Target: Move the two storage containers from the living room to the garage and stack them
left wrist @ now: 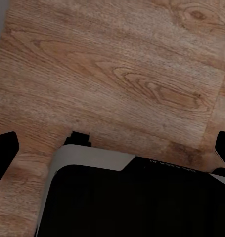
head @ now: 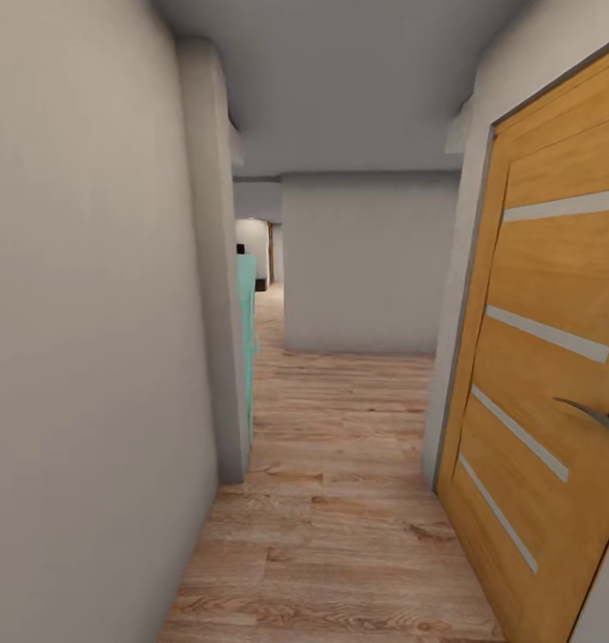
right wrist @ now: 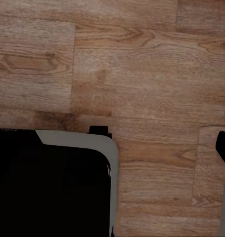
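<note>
Both end effectors hang spread and empty (fingertips (left wrist: 4, 148) apart) over wood floor (head: 340, 500).

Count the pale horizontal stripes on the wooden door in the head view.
4. All on the wooden door at the right, stacked from upper panel down past the handle to the lowest. More may lie off-frame.

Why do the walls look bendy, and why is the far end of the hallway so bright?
Head view: the wide lens bows the left wall and tilts the wooden door; the far doorway glows brighter than the dim grey ceiling. Left wrist view: the plank floor is evenly lit, slightly soft, without glare. Right wrist view: the same floor, flat light, with a black robot part below.
</note>
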Available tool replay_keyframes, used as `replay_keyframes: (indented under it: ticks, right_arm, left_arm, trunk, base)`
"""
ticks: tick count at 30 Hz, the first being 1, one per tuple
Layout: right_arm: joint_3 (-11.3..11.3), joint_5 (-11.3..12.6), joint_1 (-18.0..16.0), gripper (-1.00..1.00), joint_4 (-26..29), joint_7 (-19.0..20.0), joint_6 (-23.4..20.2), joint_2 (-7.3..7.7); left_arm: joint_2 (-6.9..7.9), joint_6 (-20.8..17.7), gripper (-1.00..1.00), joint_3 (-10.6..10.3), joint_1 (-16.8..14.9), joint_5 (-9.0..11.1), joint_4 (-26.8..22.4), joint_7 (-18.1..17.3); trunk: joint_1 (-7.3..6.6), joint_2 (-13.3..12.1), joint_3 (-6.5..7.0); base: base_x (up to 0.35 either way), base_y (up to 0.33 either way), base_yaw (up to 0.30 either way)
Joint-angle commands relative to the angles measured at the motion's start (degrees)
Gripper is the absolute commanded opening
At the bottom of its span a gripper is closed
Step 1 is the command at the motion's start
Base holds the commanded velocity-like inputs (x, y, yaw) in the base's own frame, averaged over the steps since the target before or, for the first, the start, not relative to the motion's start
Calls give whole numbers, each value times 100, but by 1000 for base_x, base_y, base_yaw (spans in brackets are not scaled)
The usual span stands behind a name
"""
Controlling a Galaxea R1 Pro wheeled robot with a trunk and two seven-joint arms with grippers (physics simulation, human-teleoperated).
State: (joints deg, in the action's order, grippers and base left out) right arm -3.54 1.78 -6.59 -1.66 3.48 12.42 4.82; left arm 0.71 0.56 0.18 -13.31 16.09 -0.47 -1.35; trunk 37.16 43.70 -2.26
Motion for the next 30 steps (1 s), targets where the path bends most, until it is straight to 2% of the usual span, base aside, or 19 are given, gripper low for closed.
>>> replay_keyframes:
  ticks: [1,18,30]
  right_arm:
    - [-34,21,-9,100,-18,16,36,1]
    - [-24,31,-9,100,-17,12,43,3]
    - [-28,26,-9,100,-19,12,41,9]
  left_arm:
    - [0,6,100,0,-5,33,3,-14]
    - [-1,14,100,0,-5,31,3,-14]
    - [6,15,100,7,-5,33,3,-15]
  trunk:
    - [5,7,-10]
    - [5,7,-10]
    - [5,7,-10]
  base:
    - [314,0,0]
    - [314,-5,-27]
    - [287,-147,-1]
